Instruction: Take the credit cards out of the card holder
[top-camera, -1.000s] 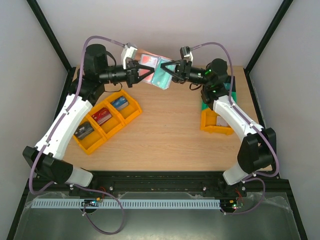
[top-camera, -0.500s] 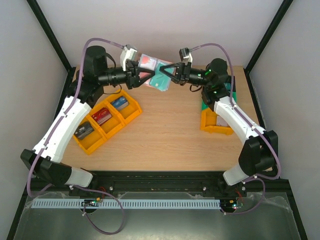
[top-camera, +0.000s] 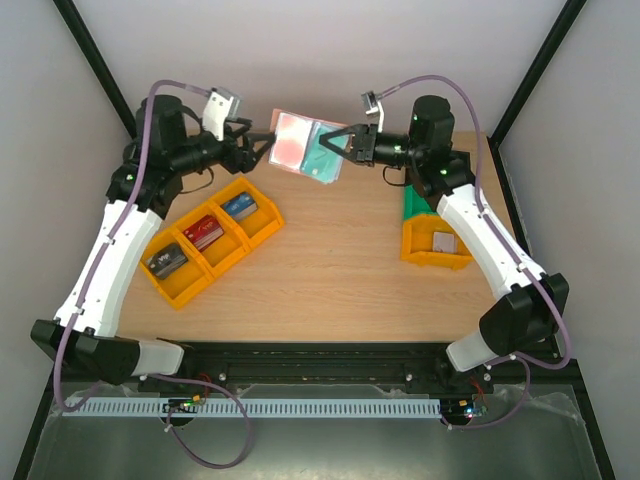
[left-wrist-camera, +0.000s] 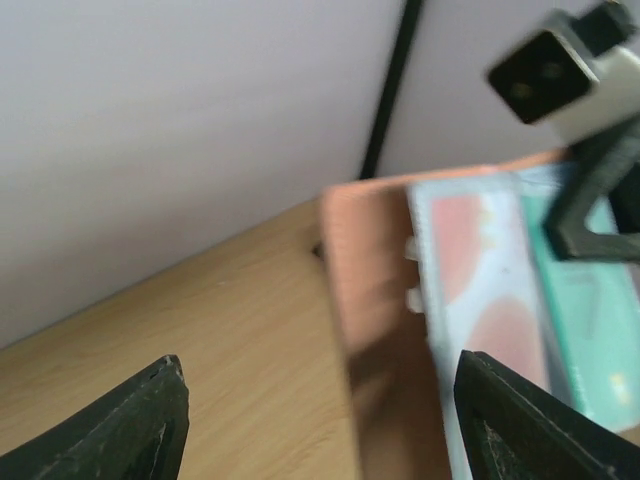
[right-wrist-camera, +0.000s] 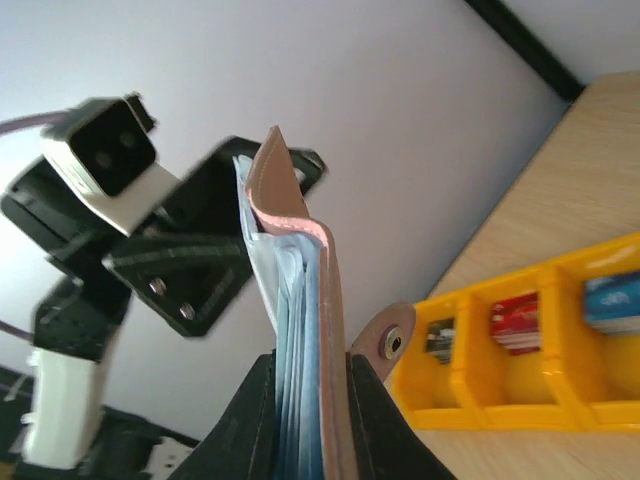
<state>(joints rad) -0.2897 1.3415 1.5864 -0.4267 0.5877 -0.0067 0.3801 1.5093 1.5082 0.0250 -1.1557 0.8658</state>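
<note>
Over table (top-camera: 330, 262), card holder (top-camera: 291, 141) apparently between right fingers (right-wrist-camera: 252, 422)

A pale wooden worktop (top-camera: 340, 270) carries three plastic bins. A three-compartment orange tray (top-camera: 262, 225) sits at an angle on the left side. On the right stands a single orange bin (top-camera: 435, 262), with a green bin (top-camera: 412, 208) just behind it, toward the far edge.

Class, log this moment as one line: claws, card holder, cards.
left claw: open, holding nothing | right claw: shut on card holder, above table | teal card: in holder | left orange bin: three cards
</note>
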